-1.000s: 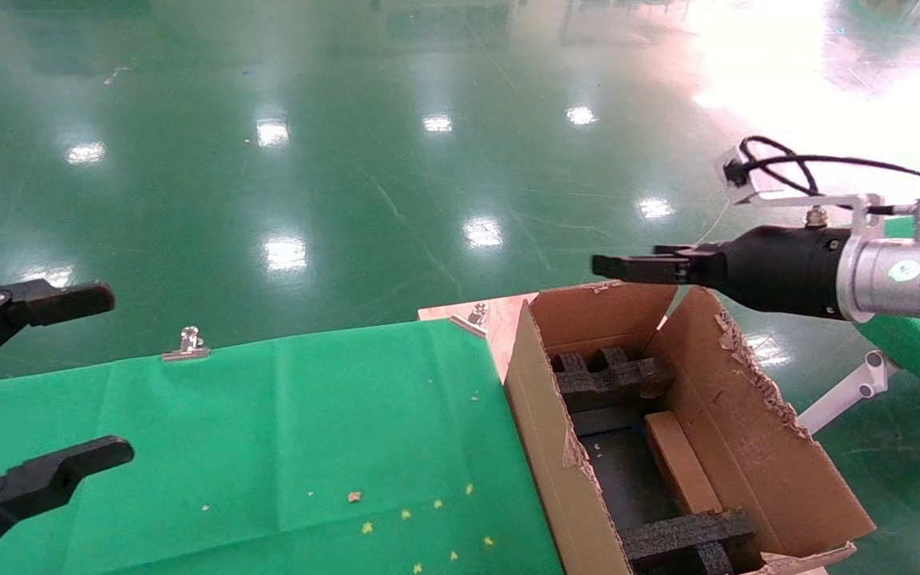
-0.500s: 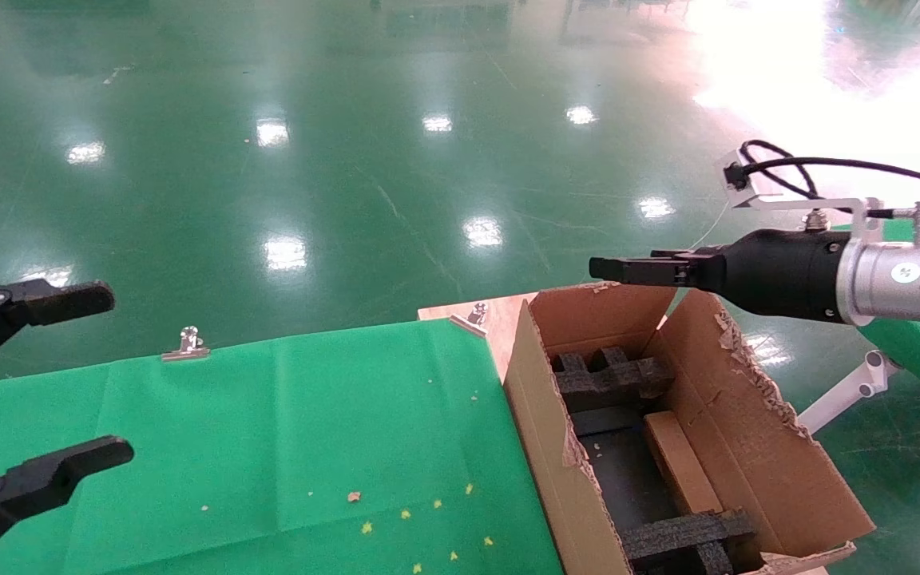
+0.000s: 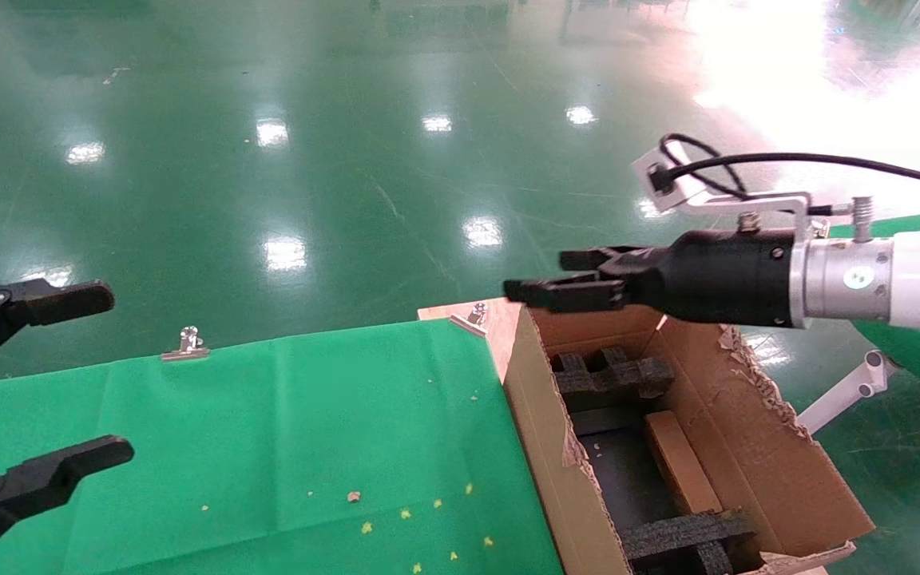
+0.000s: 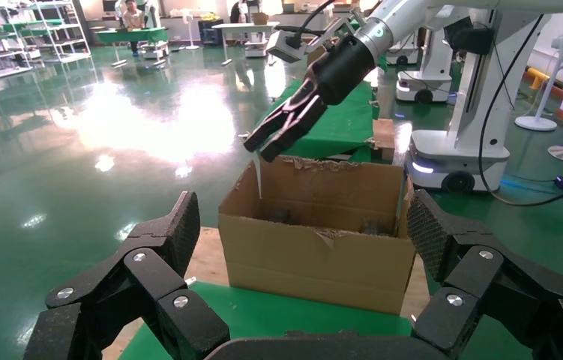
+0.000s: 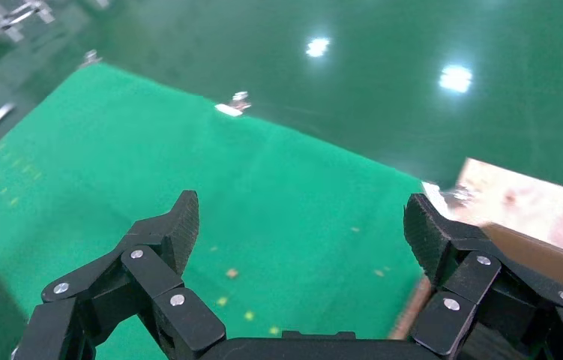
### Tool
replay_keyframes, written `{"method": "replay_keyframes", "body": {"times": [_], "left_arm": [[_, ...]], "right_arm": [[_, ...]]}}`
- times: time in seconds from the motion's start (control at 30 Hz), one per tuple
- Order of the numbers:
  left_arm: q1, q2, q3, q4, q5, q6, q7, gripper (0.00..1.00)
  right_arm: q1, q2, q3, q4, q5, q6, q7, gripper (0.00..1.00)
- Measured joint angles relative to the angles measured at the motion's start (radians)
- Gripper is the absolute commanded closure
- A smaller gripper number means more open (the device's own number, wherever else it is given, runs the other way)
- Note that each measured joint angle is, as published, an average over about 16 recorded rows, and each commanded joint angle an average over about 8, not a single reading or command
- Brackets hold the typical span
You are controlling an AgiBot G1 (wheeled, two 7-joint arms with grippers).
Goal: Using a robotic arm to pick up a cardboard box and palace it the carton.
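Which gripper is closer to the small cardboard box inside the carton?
Right. The right gripper hovers above the carton's far end, near the cardboard box; the left gripper stays over the green cloth.

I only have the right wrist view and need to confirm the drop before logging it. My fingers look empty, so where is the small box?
Observer: The cardboard box lies inside the carton, along its right wall between the black foam inserts. The right gripper hangs open above the carton's far left corner.
Operator: Is the left arm anywhere near the carton?
Observer: No. The left gripper is open at the left edge of the head view, over the green cloth, well apart from the carton.
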Motion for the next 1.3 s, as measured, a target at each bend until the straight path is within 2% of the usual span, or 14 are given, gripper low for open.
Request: {"method": "replay_keyframes", "body": {"times": [1.3], "left_arm": [[0.000,0.000,0.000,0.000,0.000,0.000,0.000,0.00]], "right_arm": [[-0.474,-0.196,0.760,0.018,0.140,-0.495,-0.540,0.00]]}}
